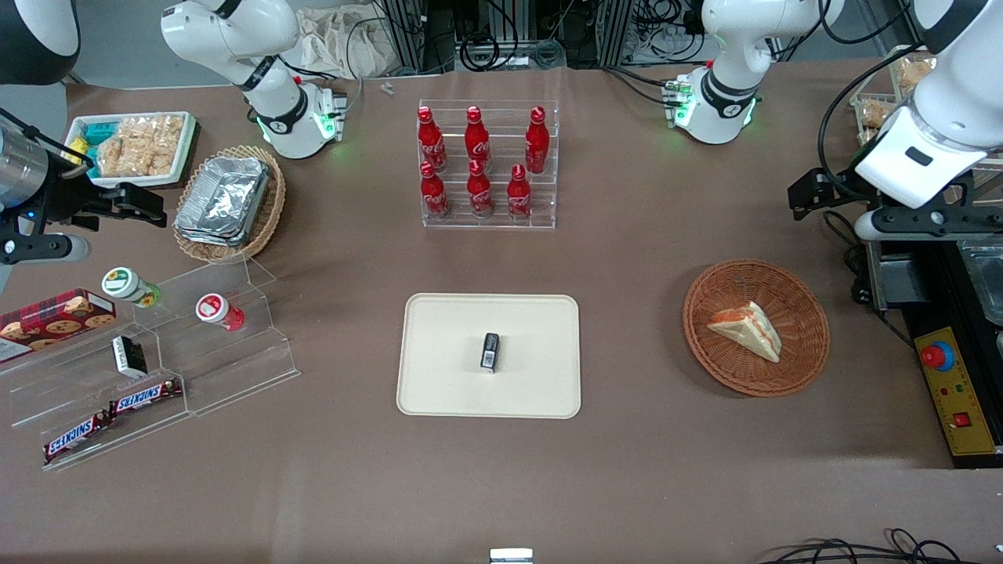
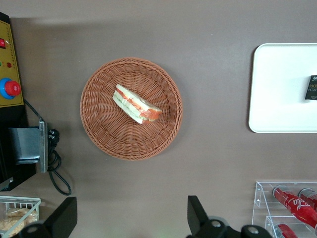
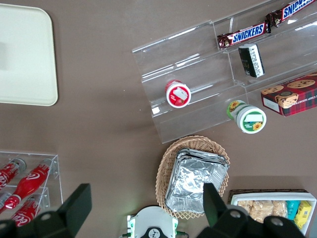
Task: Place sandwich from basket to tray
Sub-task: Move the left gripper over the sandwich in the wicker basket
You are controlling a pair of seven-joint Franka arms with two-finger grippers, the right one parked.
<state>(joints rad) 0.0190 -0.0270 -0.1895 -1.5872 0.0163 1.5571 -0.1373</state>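
Note:
The sandwich (image 1: 748, 330), a pale wedge with orange-red and white filling, lies in the round reddish-brown wicker basket (image 1: 705, 294) toward the working arm's end of the table. Both also show in the left wrist view: the sandwich (image 2: 137, 104) lies in the basket (image 2: 99, 124). The cream tray (image 1: 447, 384) lies mid-table and its edge shows in the left wrist view (image 2: 277, 89). My left gripper (image 1: 811, 196) hangs high above the table, farther from the front camera than the basket. It is open and empty (image 2: 131, 218), its fingers (image 2: 195, 215) spread wide.
A small black box (image 1: 490, 351) stands on the tray. An acrylic rack of red cola bottles (image 1: 478, 164) stands farther back. A yellow control box with a red button (image 1: 952, 388) lies beside the basket. A stepped acrylic shelf of snacks (image 1: 157, 360) and a tan basket of foil containers (image 1: 227, 204) lie toward the parked arm's end.

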